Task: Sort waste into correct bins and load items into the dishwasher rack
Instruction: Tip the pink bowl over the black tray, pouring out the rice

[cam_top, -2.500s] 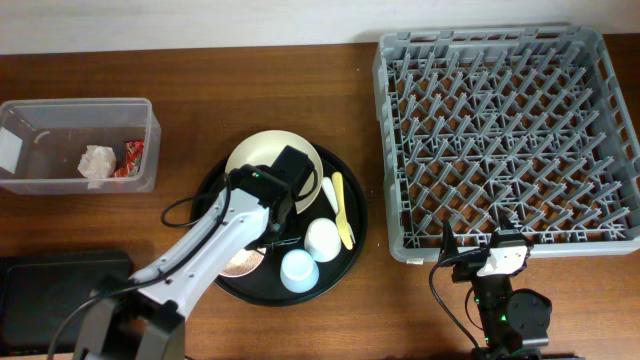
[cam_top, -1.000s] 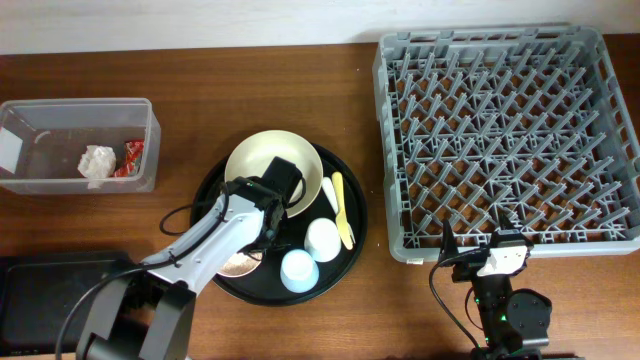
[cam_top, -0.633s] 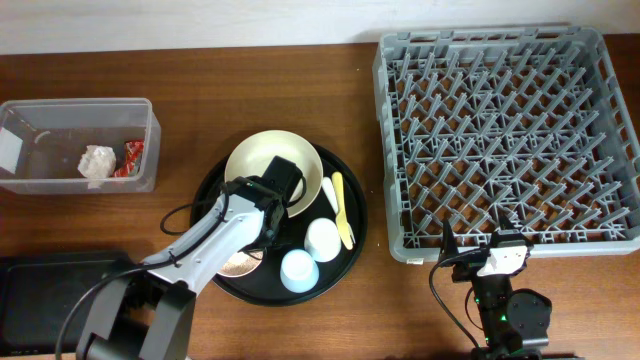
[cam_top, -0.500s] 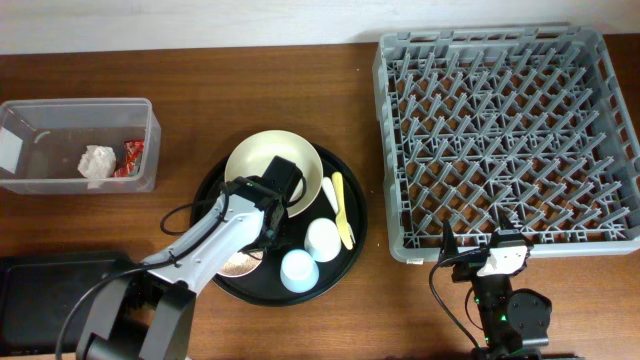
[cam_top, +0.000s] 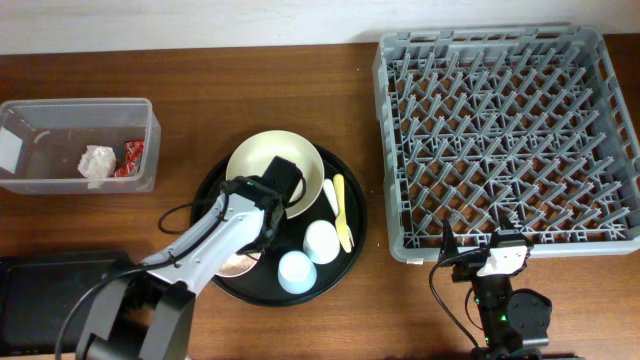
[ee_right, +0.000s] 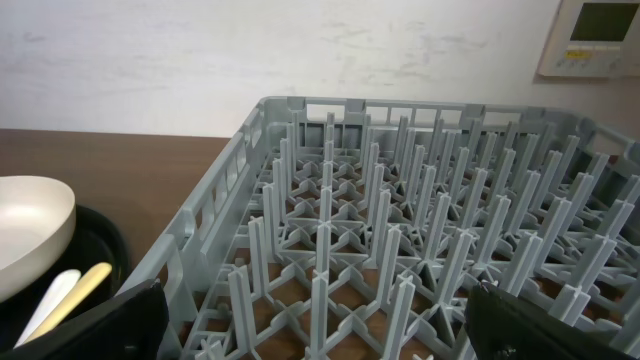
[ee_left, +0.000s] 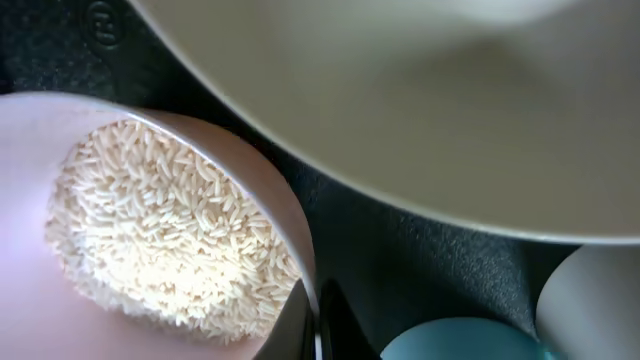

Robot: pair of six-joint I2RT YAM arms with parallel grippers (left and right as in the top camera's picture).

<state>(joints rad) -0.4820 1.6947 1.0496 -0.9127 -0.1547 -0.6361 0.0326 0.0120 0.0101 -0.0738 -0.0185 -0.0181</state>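
The worktop (cam_top: 200, 70) is brown wood with visible grain and a soft sheen. The dishwasher rack (cam_top: 490, 36) is matt grey plastic. The tub (cam_top: 150, 150) at the left edge is clear, smooth plastic, holding a crumpled paper wad (cam_top: 97, 162) and a crinkled red wrapper (cam_top: 133, 157). The round tray (ee_left: 420, 260) is black and pebbled. The cream bowl (ee_left: 420, 100) and pink bowl (ee_left: 250, 190) look smooth, and the rice grains (ee_left: 160, 230) are matt.

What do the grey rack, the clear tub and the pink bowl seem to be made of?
The grey rack: moulded plastic, matt; uniform pegs and grid. The clear tub: thin plastic, glossy; see-through walls. The pink bowl: probably plastic or melamine, smooth with a soft sheen; glazed ceramic remains possible.
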